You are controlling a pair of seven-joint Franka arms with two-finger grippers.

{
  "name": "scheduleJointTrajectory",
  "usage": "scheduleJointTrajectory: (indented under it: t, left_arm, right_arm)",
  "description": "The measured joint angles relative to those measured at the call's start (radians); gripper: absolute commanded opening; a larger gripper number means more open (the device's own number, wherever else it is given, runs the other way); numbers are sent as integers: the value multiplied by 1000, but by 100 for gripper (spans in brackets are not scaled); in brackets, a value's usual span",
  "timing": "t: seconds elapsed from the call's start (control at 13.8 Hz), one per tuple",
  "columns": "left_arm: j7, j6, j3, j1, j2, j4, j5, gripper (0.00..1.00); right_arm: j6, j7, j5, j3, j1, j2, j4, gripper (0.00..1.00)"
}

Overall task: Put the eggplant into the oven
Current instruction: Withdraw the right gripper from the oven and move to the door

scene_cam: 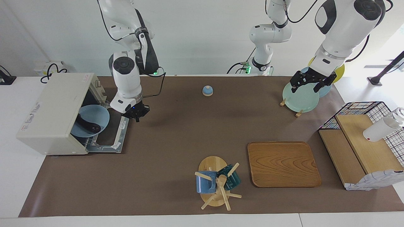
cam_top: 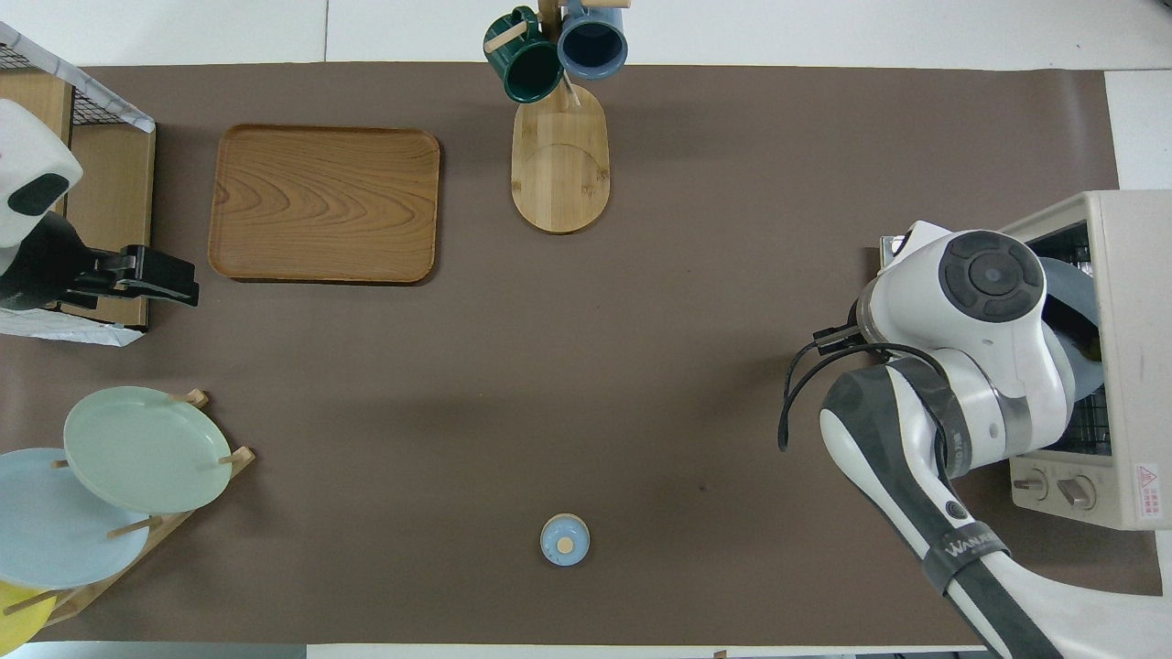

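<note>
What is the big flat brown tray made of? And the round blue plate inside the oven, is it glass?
The rounded rectangular brown tray looks like wood with a smooth satin finish: wavy grain lines run across it. The round light blue plate in the cream-white oven is not see-through, so probably glazed ceramic or plastic; its even colour and soft sheen leave that open.

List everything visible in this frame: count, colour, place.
oven: 1, cream, right arm's end, door open
blue plate: 1, in oven mouth
eggplant: 1, dark purple, on blue plate
bell: 1, blue, mid-table near robots
plate rack: 1, green, blue, yellow plates
wooden tray: 1, brown
mug tree: 1, blue and green mugs
wire basket: 1, black, left arm's end
right gripper: shut, over open door's edge
left gripper: open, waiting high by wire basket's edge
</note>
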Motion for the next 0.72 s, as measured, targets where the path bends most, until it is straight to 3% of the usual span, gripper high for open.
scheduleJointTrajectory:
  t: [0.29, 0.72]
  left_arm:
    - [0, 0, 0, 0, 0, 0, 0, 100]
    - [0, 0, 0, 0, 0, 0, 0, 100]
  right_arm:
    - [17, 1, -7, -6, -31, 61, -13, 0]
    - [17, 33, -99, -6, -44, 65, -25, 0]
